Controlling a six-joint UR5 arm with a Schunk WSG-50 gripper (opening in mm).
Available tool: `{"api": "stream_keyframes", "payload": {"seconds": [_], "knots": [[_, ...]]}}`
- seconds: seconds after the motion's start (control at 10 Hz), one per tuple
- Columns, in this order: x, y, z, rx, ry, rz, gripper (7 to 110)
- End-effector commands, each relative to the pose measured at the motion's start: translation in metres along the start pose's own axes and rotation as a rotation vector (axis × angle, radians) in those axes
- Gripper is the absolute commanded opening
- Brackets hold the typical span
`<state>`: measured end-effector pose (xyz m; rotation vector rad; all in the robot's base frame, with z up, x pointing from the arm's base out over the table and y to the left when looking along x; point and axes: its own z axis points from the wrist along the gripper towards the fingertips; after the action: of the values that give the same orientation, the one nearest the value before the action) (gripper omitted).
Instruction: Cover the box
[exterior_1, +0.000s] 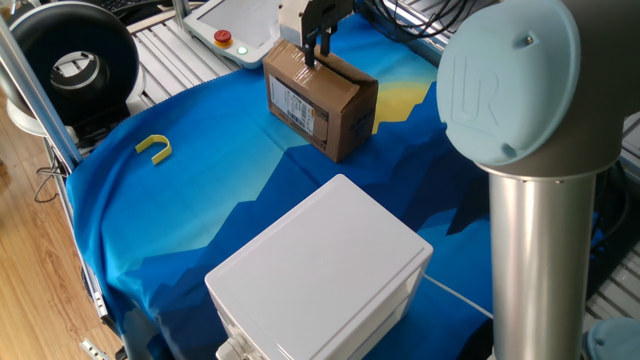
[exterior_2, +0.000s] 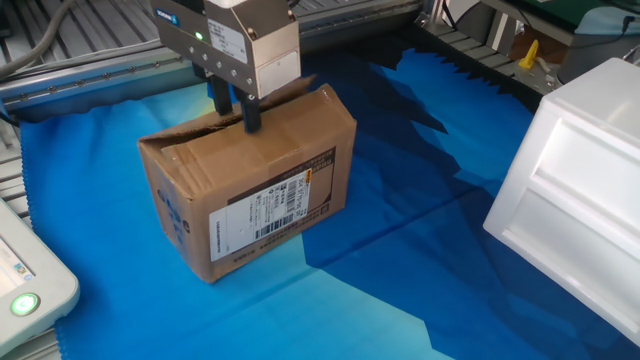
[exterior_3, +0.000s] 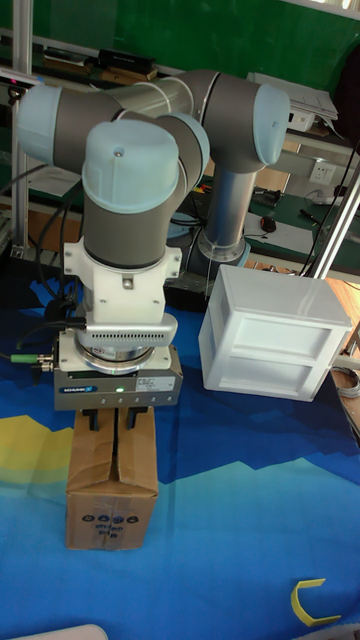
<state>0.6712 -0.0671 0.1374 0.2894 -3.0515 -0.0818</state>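
Note:
The box (exterior_1: 320, 100) is a small brown carton with a white barcode label, standing on the blue cloth at the far side of the table. Its top flaps lie folded down; one far flap edge (exterior_2: 290, 90) sticks up slightly behind the gripper. My gripper (exterior_2: 236, 110) hangs just over the box top (exterior_2: 250, 150), open, with its dark fingertips near or touching the flaps. Nothing is held between them. The tall fixed view shows the gripper (exterior_3: 112, 420) straddling the top seam of the box (exterior_3: 110, 495).
A large white plastic box (exterior_1: 320, 270) (exterior_2: 570, 190) (exterior_3: 275, 345) stands nearer the arm's base (exterior_1: 540, 220). A yellow U-shaped piece (exterior_1: 154, 148) lies on the cloth to the left. A pendant with a red button (exterior_1: 222, 38) sits behind the carton.

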Motion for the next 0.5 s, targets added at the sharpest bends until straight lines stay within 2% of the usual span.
{"api": "stream_keyframes", "payload": {"seconds": [0.0, 0.3, 0.4], "knots": [[-0.0024, 0.0066, 0.0044, -0.019, -0.005, 0.018, 44], [-0.0032, 0.0097, 0.0099, -0.021, -0.002, 0.038, 44], [-0.0021, 0.0097, 0.0103, -0.021, 0.003, 0.049, 22]]}}
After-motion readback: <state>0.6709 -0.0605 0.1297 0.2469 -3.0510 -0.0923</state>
